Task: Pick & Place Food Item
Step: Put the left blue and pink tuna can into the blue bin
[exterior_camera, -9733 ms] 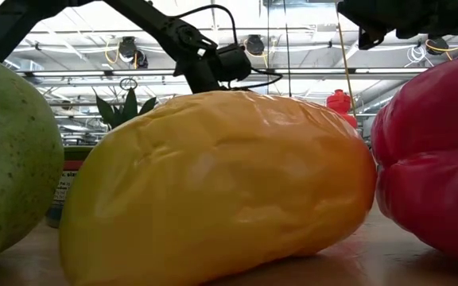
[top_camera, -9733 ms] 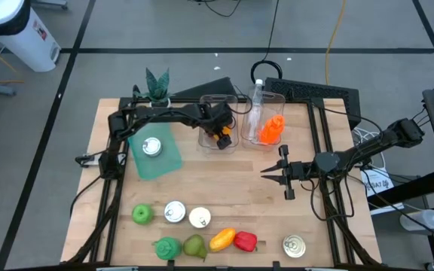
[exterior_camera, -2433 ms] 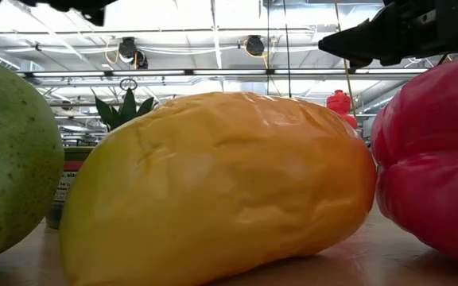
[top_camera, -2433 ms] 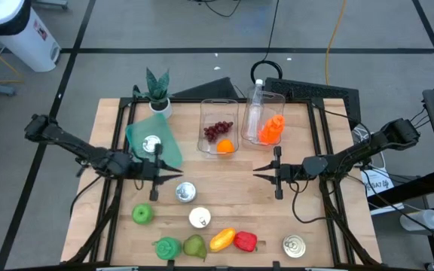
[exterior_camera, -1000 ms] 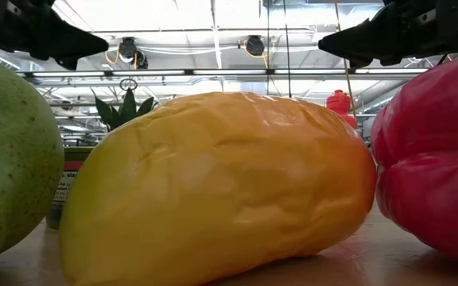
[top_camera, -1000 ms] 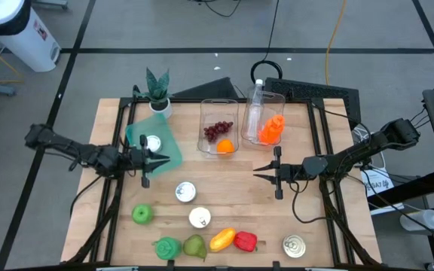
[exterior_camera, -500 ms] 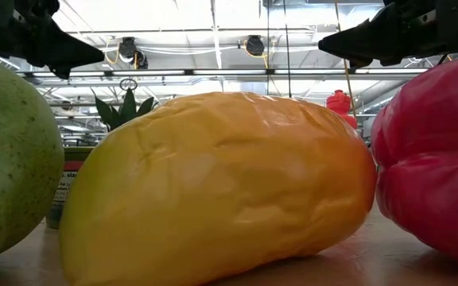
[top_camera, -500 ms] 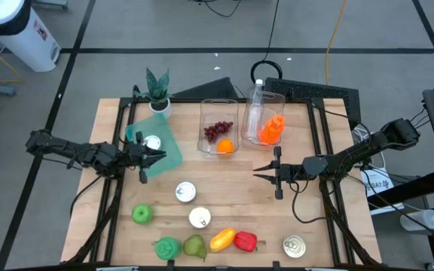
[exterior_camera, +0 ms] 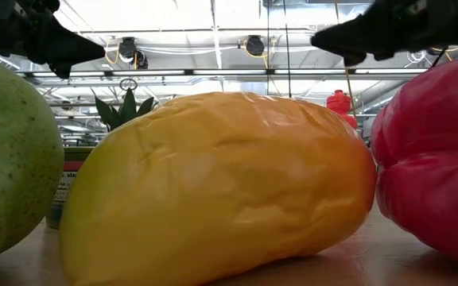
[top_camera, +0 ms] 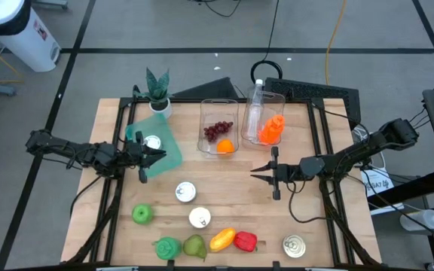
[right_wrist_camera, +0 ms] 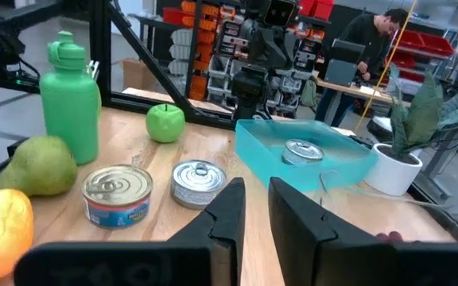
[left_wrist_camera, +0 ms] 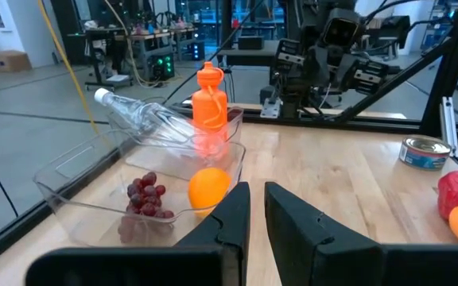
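Note:
Along the near edge lie a green apple (top_camera: 142, 214), a pear (top_camera: 194, 245), a yellow fruit (top_camera: 222, 240) and a red pepper (top_camera: 245, 241). Grapes (top_camera: 216, 131) and an orange (top_camera: 224, 146) lie in a clear bin (top_camera: 219, 113) at the back. My left gripper (top_camera: 164, 154) hovers shut over the near right edge of the teal tray (top_camera: 168, 154), pointing level toward the table's right. My right gripper (top_camera: 252, 172) hovers shut right of centre, pointing level toward the left. Neither touches anything.
A second clear bin (top_camera: 277, 102) holds an orange bottle (top_camera: 271, 129) and a clear bottle (top_camera: 256, 105). One can (top_camera: 151, 143) rests on the tray; others (top_camera: 184, 192) (top_camera: 200, 218) (top_camera: 294, 246) stand on the table. A green bottle (top_camera: 168, 246) stands near the pear. A potted plant (top_camera: 157, 86) stands at the far left. A person (right_wrist_camera: 380, 40) is beyond the table.

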{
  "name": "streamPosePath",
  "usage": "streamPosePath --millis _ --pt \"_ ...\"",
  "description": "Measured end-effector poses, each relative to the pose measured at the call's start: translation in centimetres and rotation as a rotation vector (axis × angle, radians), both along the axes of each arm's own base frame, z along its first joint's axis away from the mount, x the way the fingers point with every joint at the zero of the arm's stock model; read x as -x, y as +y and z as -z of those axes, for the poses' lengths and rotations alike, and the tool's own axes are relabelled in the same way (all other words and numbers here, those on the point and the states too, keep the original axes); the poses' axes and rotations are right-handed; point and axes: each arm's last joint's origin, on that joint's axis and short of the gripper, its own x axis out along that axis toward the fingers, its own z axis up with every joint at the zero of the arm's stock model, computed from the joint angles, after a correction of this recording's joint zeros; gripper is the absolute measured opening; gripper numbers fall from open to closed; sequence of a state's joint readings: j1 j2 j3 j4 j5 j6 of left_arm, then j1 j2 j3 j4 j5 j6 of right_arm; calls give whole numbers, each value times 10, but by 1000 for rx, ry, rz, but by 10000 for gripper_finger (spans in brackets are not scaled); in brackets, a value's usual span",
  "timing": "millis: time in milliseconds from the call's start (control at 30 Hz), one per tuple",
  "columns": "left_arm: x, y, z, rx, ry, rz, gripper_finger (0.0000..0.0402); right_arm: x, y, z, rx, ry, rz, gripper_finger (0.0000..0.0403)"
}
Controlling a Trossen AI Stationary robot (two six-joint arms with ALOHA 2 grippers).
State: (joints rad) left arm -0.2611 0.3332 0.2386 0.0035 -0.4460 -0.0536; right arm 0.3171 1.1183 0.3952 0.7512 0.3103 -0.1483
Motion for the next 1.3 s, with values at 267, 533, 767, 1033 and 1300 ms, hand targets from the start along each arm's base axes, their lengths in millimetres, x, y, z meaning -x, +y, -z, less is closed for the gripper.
streamPosePath --millis 267,533,767,1033,1300 --pt "0 0 -1 1 -5 -1 51 -62 27 -6 52 178 -64 7" --pt "0 0 0 12 -2 -2 51 -125 49 -6 -217 221 -108 7" --pt "0 0 0 19 -3 -3 51 -165 69 -2 -297 265 -262 5" --pt "0 0 0 32 -5 -4 51 -196 73 25 -418 436 -351 1" --pt "0 0 0 30 -3 -4 51 -207 60 46 -504 492 -294 1"
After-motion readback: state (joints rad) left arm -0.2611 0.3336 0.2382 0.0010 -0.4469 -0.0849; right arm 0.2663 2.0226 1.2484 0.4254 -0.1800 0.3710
